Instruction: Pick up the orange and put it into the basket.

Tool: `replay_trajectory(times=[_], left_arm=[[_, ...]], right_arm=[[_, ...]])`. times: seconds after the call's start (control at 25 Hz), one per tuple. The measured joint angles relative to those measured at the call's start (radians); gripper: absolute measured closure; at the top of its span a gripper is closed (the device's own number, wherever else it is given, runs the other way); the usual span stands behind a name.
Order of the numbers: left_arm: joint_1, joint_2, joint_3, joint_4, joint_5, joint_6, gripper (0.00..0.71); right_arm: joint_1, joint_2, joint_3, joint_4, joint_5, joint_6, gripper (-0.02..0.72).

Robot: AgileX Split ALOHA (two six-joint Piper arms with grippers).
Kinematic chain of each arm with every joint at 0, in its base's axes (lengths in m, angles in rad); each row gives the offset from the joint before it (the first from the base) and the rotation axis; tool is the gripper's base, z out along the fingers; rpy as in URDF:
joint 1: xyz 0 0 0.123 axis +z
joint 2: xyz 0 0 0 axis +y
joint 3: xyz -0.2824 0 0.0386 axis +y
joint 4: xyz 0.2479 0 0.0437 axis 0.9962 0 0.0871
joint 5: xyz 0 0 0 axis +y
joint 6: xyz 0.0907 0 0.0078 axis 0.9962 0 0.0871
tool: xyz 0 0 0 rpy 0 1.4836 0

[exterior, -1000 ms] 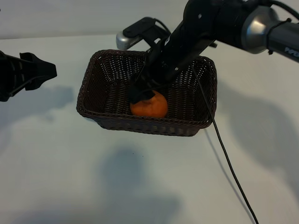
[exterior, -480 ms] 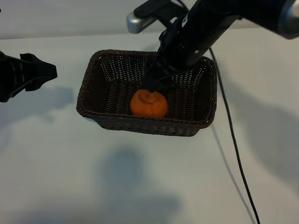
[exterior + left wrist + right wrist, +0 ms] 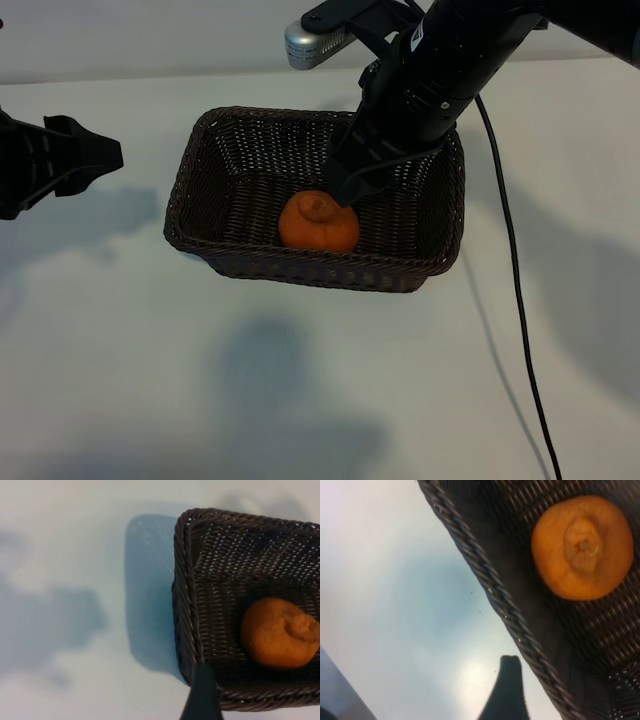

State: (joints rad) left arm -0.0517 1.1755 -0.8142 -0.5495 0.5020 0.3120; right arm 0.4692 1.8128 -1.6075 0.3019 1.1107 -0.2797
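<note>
The orange (image 3: 318, 224) lies free on the floor of the dark wicker basket (image 3: 190, 192), bump upward, near the front wall. My right gripper (image 3: 345, 187) hangs open just above and behind the orange, not touching it and holding nothing. The right wrist view shows the orange (image 3: 582, 547) inside the braided rim of the basket (image 3: 485, 585), with one dark fingertip (image 3: 509, 680) over the table outside it. My left gripper (image 3: 100, 152) is parked open at the far left, apart from the basket. In its wrist view one fingertip (image 3: 202, 690) overlaps the rim of the basket (image 3: 182, 605), beside the orange (image 3: 277, 632).
A black cable (image 3: 515, 300) runs from the right arm down across the white table to the front right. The right arm's silver wrist camera (image 3: 305, 42) sticks out above the basket's back wall.
My right gripper has risen off the orange and drawn back to the right. The orange stays where it was in the basket. The left arm has not moved.
</note>
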Motion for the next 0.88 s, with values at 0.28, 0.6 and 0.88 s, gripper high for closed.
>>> replay_trajectory(times=[0.28, 0.6, 0.88], left_arm=[[0.000, 0.000, 0.000, -0.058, 0.026, 0.019, 0.121], [-0.046, 0.031, 0.000, -0.287, 0.064, 0.196, 0.121], [-0.071, 0.094, 0.000, -0.325, 0.063, 0.232, 0.121]], right_arm=[[0.000, -0.055, 0.000, -0.062, 0.035, 0.037, 0.103], [0.000, -0.072, 0.000, -0.070, 0.054, 0.059, 0.104], [0.000, -0.072, 0.000, -0.071, 0.079, 0.072, 0.104]])
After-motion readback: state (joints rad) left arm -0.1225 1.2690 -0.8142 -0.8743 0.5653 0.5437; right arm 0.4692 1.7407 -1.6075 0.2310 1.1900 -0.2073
